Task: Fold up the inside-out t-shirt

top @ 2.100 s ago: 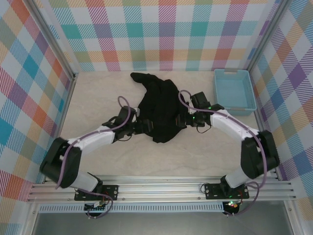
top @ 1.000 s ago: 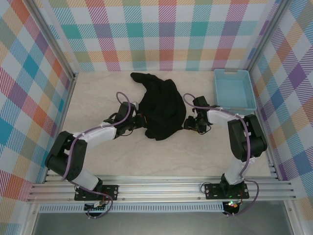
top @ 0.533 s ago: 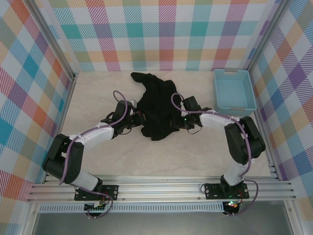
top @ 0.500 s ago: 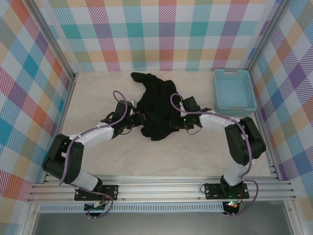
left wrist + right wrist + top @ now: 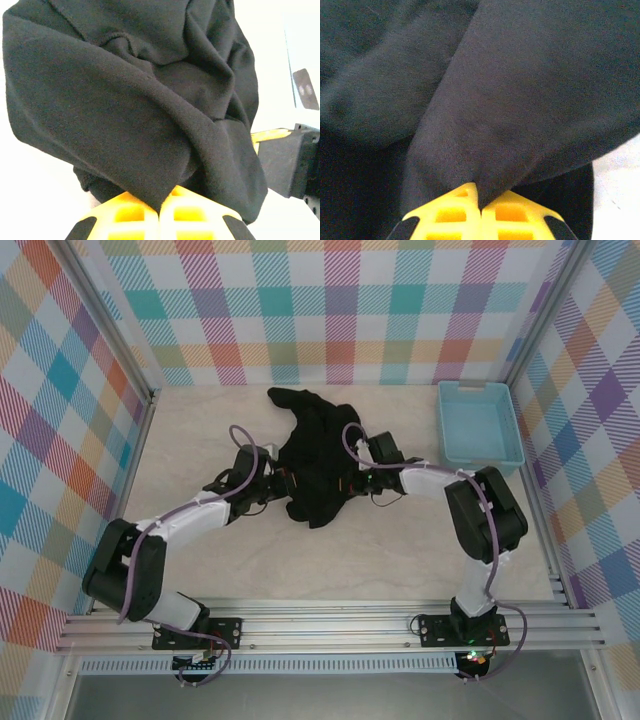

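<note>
One crumpled black heap, the inside-out t-shirt (image 5: 320, 465) lies toward the back middle of the surface (image 5: 200, 560), well apart from the blue basket (image 5: 480, 430). Our left jaws are clamped on a fold at its left edge, our right jaws on one at its right. Both bites look shallow to us: pulling apart sharply could slip the cloth free, or drag bunched layers together.
</note>
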Motion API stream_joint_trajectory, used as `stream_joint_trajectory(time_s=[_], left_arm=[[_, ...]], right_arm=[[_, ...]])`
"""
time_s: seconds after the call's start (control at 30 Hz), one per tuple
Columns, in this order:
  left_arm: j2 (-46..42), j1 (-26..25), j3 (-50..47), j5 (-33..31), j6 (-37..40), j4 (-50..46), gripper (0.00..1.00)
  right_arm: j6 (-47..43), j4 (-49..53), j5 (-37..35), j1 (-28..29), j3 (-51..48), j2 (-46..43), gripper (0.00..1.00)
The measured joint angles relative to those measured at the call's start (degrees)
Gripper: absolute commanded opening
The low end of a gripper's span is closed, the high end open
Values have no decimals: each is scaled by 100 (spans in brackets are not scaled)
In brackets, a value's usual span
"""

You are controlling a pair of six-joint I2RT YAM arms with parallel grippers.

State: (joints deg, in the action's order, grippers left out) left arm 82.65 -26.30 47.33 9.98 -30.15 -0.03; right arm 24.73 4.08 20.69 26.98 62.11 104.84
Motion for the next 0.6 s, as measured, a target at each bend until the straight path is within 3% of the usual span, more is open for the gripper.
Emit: stream_joint_trajectory(time_s=[0.17, 0.3, 0.43, 0.6], left_arm=[[-1152, 0, 466, -131, 107, -278, 0], [-1888, -2, 1307, -192, 214, -125, 0], [-2070, -7, 2312, -234, 535, -109, 0], [-1939, -7, 3014, -278, 883, -485, 0]], right_arm=[[-256, 282, -378, -197, 151, -2055, 0], [-581, 330, -791, -245, 1207, -3421, 0], [-909, 372, -1145, -212, 1976, -3976, 0], [-1134, 708, -1504, -214, 2317, -3954, 0]])
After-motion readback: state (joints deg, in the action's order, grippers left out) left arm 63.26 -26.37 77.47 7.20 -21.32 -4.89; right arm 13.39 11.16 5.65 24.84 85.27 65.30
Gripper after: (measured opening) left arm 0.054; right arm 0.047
